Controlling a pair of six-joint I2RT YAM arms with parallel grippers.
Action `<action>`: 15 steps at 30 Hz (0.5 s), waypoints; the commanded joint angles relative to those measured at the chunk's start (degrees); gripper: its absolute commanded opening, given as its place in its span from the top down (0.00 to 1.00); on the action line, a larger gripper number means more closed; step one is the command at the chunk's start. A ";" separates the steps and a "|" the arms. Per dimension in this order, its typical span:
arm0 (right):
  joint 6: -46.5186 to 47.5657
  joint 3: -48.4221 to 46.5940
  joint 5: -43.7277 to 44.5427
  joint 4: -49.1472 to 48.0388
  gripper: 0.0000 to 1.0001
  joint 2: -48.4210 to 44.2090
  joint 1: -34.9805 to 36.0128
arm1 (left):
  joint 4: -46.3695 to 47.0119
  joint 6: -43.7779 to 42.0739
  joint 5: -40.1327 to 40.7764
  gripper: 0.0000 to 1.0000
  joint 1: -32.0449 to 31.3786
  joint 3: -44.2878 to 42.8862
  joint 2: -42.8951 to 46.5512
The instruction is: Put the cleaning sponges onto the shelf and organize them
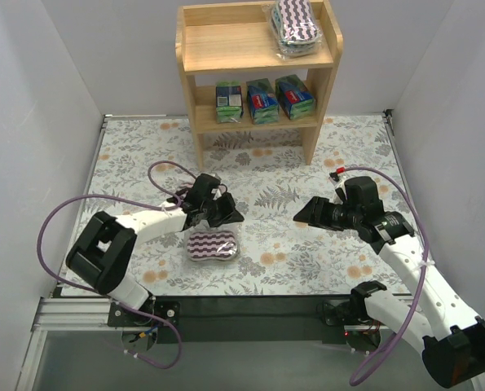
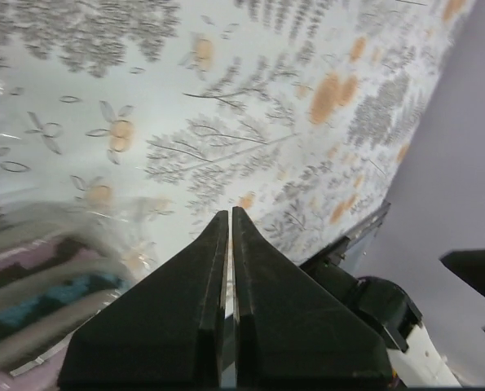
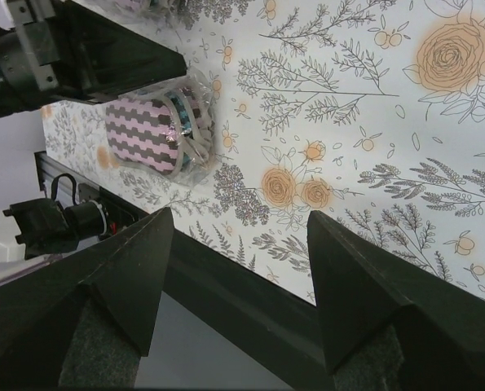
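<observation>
Sponge sits beside the closed, forward-reaching left end effector.

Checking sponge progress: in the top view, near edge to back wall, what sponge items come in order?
Wrapped striped sponge on the table, three boxy packs on the lower tier, stacked striped sponges on the top tier.

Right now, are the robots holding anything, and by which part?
The right end effector is open and empty. The left end effector is shut beside the wrapped sponge; whether it pinches the sponge's edge cannot be told.
</observation>
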State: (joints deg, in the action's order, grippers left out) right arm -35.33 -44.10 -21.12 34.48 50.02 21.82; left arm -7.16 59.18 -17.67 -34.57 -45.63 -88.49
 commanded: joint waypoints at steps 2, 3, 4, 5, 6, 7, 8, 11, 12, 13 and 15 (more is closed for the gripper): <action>2.02 -0.20 0.29 0.33 0.39 -0.01 0.15 | -5.03 -2.65 3.15 1.00 -0.42 -5.08 8.84; 2.28 -0.11 0.21 0.33 0.39 0.34 0.15 | -8.10 -3.88 8.30 0.99 -0.41 -6.22 10.60; 2.81 0.06 0.21 0.33 0.39 0.52 0.32 | -14.14 -5.37 10.70 0.83 -0.33 -8.49 12.10; 3.07 0.32 -0.05 0.24 0.39 0.60 0.32 | -17.24 -7.13 12.64 0.72 -0.15 -9.38 14.81; 3.34 0.41 -0.32 0.24 0.39 0.95 0.32 | -23.19 -8.02 15.53 0.61 0.20 -10.26 15.88; 3.60 0.68 -0.49 0.24 0.38 1.13 0.32 | -25.86 -8.98 15.74 0.54 0.72 -11.32 16.76; 4.30 0.68 -1.02 0.24 0.38 1.22 0.32 | -28.59 -9.69 15.74 0.43 1.86 -11.33 18.42; 5.79 0.94 -1.81 0.24 0.37 1.92 0.33 | -37.47 -11.71 15.04 0.34 3.19 -9.49 21.15; 6.06 0.94 -2.08 0.24 0.37 2.10 0.41 | -39.93 -11.63 14.60 0.32 3.19 -8.44 23.69; 6.24 1.12 -2.34 0.15 0.37 2.19 0.50 | -40.65 -11.45 12.59 0.31 3.28 -7.03 24.93; 6.50 1.73 -2.69 -0.02 0.37 2.54 0.50 | -44.14 -10.32 12.22 0.30 3.19 -3.78 28.52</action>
State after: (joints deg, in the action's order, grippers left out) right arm -30.98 -43.18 -22.26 34.63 52.10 21.89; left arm -38.09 49.82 -5.13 -31.27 -53.36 -63.70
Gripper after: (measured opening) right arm 0.628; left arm 0.695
